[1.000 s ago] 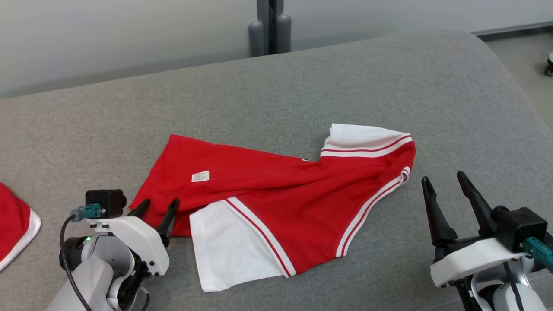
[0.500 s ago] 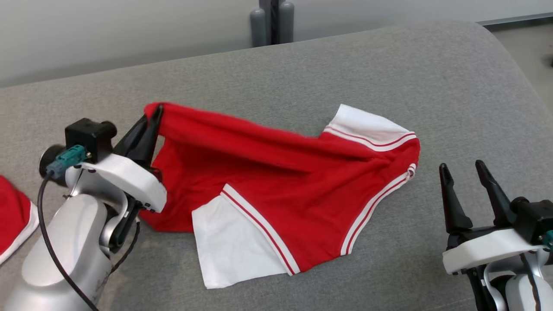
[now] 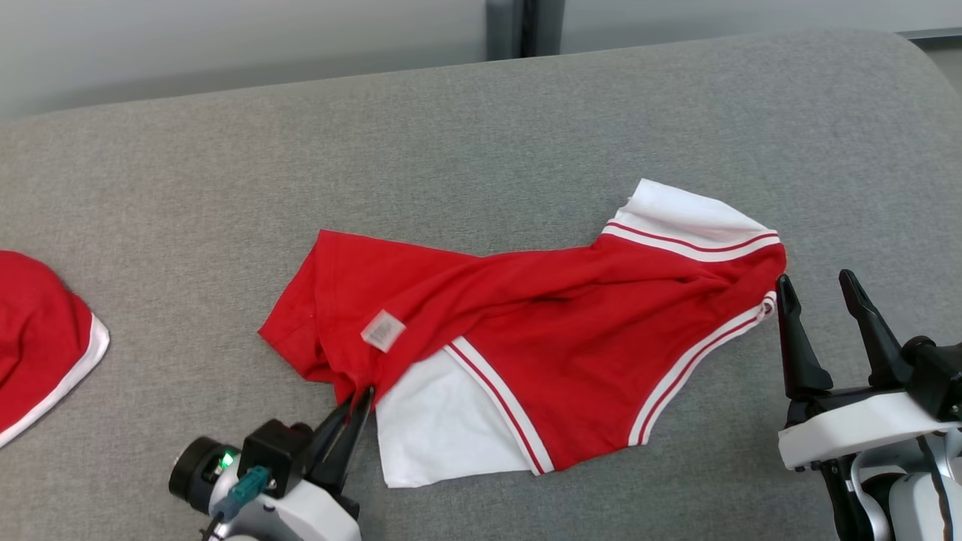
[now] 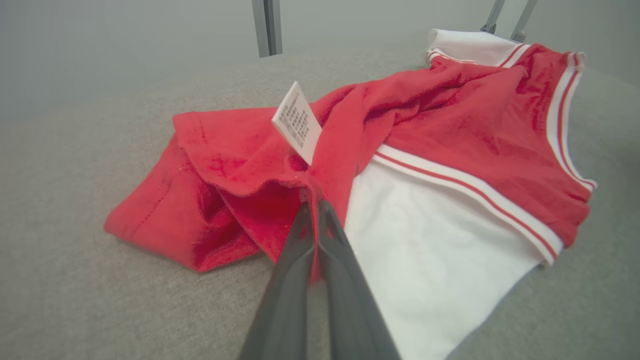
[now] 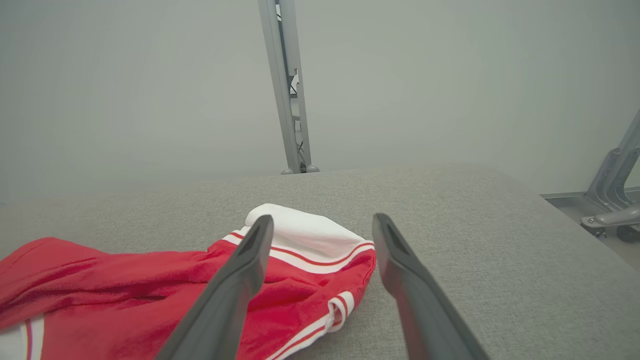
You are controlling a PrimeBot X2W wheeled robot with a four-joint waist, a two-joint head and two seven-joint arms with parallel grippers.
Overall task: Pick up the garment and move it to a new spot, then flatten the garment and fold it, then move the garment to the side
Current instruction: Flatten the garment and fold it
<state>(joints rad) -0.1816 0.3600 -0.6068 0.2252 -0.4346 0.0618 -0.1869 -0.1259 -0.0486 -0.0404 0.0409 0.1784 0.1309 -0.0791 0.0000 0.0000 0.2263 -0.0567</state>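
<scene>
**Garment on the surface, held at its near edge.** The garment (image 3: 541, 338), red with white panels and red-and-white striped bands, lay crumpled across the middle of the grey fabric-covered surface (image 3: 481, 150), its long axis running left to right. The near white panel (image 3: 443, 428) lay flat at the front edge of the garment. The far white panel (image 3: 684, 214) lay at the right end, beyond a striped band. A white label (image 3: 383, 330) stood out from the red cloth near the left end. In the left wrist view it stood up on its edge, its print too small to read.

The left gripper (image 3: 359, 394), at the garment's near left edge, was closed. Its two dark fingers (image 4: 290, 280) were pressed together on a red fold just beside the near white panel, and a sliver of red cloth showed between them in the left wrist view.

The right gripper (image 3: 819, 289) had its fingers spread apart and held nothing. It stood just beside the garment's right end, one fingertip close to the striped corner. It did not touch the cloth.

A second red cloth (image 3: 45, 338) with a white border lay well apart at the left edge of the surface. A grey metal post (image 3: 524, 26) stood behind the far edge, against a pale wall (image 3: 225, 45).
</scene>
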